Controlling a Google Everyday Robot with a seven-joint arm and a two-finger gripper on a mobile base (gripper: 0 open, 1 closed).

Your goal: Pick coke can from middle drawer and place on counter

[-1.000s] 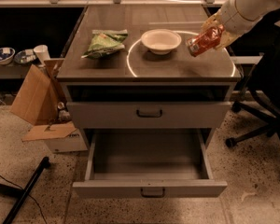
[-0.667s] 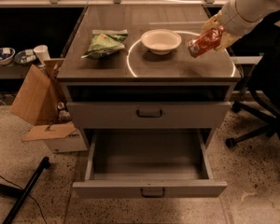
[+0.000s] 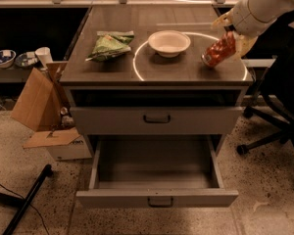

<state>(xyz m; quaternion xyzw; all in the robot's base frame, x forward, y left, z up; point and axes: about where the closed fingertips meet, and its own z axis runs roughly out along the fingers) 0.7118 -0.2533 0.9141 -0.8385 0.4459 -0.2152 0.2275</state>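
The coke can (image 3: 219, 50) is red-orange and tilted, with its lower end close over the right side of the counter (image 3: 186, 70). My gripper (image 3: 231, 39) is open at the can's upper part, and the pale arm reaches in from the upper right. I cannot tell whether the can touches the counter. The middle drawer (image 3: 157, 166) is pulled out below, and its grey floor is bare. Its dark bar handle (image 3: 160, 201) is at the front.
A white bowl (image 3: 169, 42) sits mid-counter, left of the can, and a green snack bag (image 3: 110, 45) lies further left. A closed drawer (image 3: 157, 119) is above the open one. Cardboard boxes (image 3: 41, 106) stand at the left, an office chair (image 3: 279, 111) at the right.
The gripper has opened, and the can has moved slightly down and to the right, closer to the counter surface. Nothing else has moved.
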